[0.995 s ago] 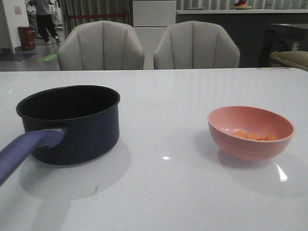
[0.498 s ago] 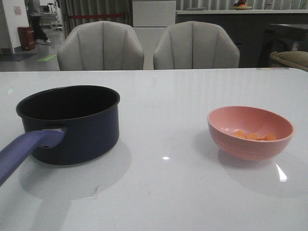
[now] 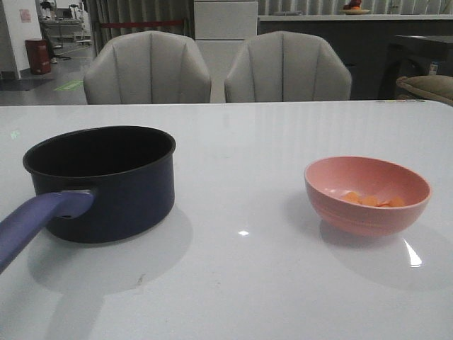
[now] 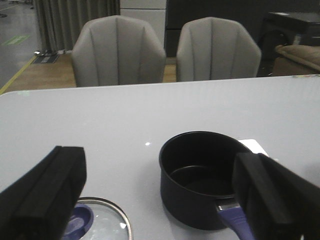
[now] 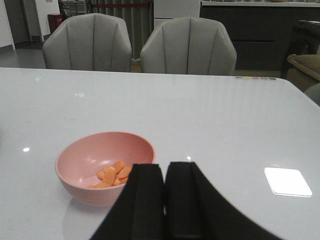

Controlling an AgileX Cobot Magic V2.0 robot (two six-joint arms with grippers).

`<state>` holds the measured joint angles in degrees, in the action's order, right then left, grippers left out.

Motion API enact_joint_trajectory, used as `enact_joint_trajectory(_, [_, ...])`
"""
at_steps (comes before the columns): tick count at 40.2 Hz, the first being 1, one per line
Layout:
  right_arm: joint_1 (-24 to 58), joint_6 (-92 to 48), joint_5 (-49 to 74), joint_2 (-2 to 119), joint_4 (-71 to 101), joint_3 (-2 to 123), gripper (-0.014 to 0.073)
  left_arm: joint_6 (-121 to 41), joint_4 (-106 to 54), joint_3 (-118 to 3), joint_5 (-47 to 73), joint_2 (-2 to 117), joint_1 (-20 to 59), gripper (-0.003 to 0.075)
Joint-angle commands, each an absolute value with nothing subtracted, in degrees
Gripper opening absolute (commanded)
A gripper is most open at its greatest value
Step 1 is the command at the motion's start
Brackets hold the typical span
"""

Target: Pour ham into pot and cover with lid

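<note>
The dark navy pot stands empty on the white table at the left, its blue-purple handle pointing toward me. It also shows in the left wrist view. The pink bowl at the right holds several orange ham pieces, also seen in the right wrist view. The glass lid with its blue knob lies on the table beside the pot, seen only in the left wrist view. My left gripper is open and empty, short of the pot. My right gripper is nearly shut and empty, beside the bowl.
Two grey chairs stand behind the table's far edge. A bright light patch lies on the table beside the right gripper. Neither arm shows in the front view.
The pot, bowl and ham have not moved. A person in the far background has walked out of view.
</note>
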<state>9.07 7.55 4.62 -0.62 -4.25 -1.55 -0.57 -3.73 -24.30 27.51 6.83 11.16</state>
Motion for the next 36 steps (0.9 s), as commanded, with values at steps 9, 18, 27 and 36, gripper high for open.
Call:
enact_joint_trajectory(9, [9.1, 7.6, -0.8, -1.7, -4.2, -1.2, 0.0148, -0.8, -3.2, -24.6, 23.2, 5.0, 14.7, 0.0637])
enact_joint_trajectory(18, [9.1, 9.7, -1.4, -1.7, 1.9, 1.5, 0.0148, -0.8, -3.2, -24.0, 22.1, 5.0, 14.7, 0.0637])
enact_joint_trajectory(27, [9.1, 8.1, 10.4, 7.4, -6.2, 15.1, 0.0148, -0.8, -3.2, -23.7, 21.2, 5.0, 14.7, 0.0637])
enact_joint_trajectory(36, [9.1, 8.1, 11.6, 14.4, -6.5, 18.1, 0.0148, -0.8, -3.2, -23.7, 21.1, 5.0, 14.7, 0.0637])
